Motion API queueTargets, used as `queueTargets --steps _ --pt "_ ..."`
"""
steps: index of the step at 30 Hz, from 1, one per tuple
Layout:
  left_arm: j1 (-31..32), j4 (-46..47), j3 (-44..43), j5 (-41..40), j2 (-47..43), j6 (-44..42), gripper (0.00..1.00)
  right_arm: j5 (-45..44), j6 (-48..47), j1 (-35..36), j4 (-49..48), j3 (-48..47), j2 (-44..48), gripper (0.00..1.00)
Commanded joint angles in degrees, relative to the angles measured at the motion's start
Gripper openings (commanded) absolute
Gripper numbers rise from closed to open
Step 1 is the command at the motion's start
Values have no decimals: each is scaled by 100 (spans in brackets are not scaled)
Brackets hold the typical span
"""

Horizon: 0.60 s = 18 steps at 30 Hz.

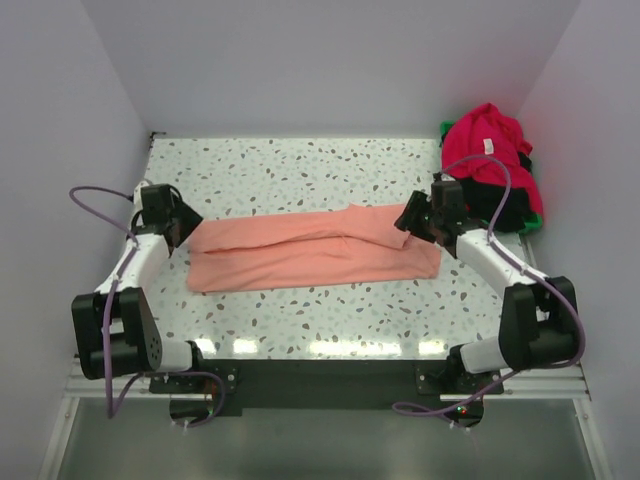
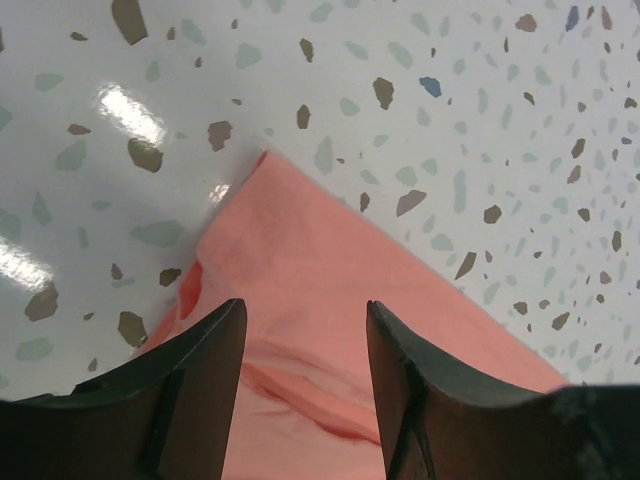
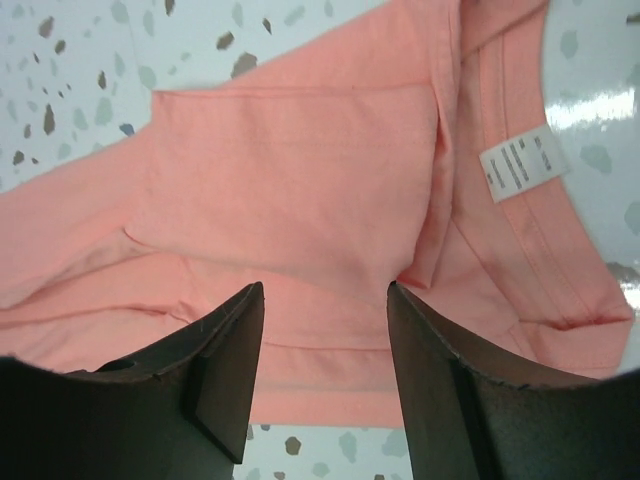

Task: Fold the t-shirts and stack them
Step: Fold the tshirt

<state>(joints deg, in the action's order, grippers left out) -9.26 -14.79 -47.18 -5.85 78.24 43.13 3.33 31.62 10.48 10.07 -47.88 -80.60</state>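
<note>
On the desk (image 1: 300, 170), folded salmon-pink t-shirt (image 1: 310, 255); left gripper (image 1: 181, 231), right gripper (image 1: 408, 220) both parted over its ends, holding nothing.

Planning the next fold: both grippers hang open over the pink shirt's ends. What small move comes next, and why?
Probably lower the right gripper and close on the collar end by the neck tag. The salmon-pink shirt lies as a long strip with both jaws open, so a crosswise fold toward the left gripper seems due.
</note>
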Motion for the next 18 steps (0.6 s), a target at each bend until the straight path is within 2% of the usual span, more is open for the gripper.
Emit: queueTargets --steps 1,6,9,13,18 --pt "151 573 -63 470 15 125 56 -193 -147 15 -14 -737 -218 56" --pt "862 766 -352 550 490 -7 56 -754 -428 323 320 -1934 -1534 56" --pt "1205 1107 -450 918 807 -68 55 -957 -489 323 575 -2716 -2220 56" --pt "1645 1241 -670 1120 1254 -209 55 -941 -560 332 943 -3865 -3002 56" --pt "2077 1591 -749 1358 1633 -253 54 -1141 -797 753 1208 -4624 -3620 57"
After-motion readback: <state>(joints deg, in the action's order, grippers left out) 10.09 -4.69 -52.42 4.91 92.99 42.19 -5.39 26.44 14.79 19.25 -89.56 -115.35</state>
